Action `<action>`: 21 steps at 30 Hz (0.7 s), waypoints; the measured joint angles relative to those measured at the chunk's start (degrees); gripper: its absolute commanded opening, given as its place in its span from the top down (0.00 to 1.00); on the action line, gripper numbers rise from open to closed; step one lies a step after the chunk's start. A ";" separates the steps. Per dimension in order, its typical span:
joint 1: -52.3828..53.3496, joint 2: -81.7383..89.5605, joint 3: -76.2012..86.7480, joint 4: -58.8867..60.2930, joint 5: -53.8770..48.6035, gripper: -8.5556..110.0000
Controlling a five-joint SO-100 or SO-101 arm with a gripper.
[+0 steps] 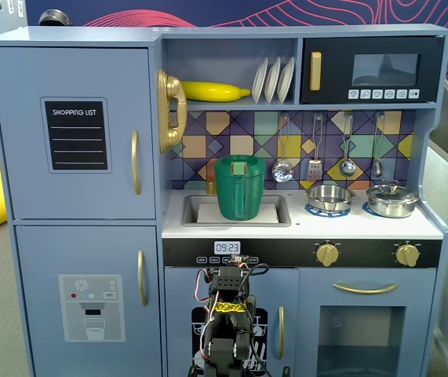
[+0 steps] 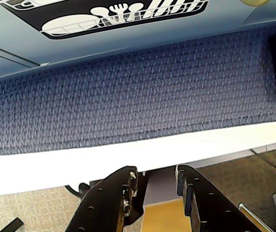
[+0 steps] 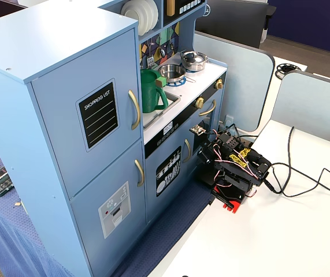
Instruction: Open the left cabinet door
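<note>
The left cabinet door (image 1: 74,78) is the large upper blue-grey door with a black SHOPPING LIST panel (image 1: 77,135) and a vertical gold handle (image 1: 136,162). It is closed in both fixed views (image 3: 66,98), and its handle (image 3: 134,109) lies flat against it. My arm (image 1: 227,314) is folded low in front of the kitchen, well below and to the right of that door; it sits on the white table (image 3: 234,167). In the wrist view my gripper (image 2: 155,170) is slightly open and empty, pointing at the blue mat (image 2: 138,92) and the white table edge (image 2: 55,164).
Below the door is the dispenser door (image 1: 90,306). The small door with printed dishes (image 3: 169,170) is right by the arm. A green pitcher (image 1: 239,187) stands in the sink; pots (image 1: 391,199) are on the stove. Black cables (image 3: 303,173) run across the table.
</note>
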 measured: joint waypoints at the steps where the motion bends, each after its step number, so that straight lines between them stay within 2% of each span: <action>1: 0.00 0.00 0.00 0.00 0.00 0.93; 6: -1.23 0.26 0.00 -0.09 3.16 0.93; 15: -12.39 0.18 0.18 -2.90 8.35 0.93; 21: -20.13 0.09 -1.85 -17.40 3.87 0.93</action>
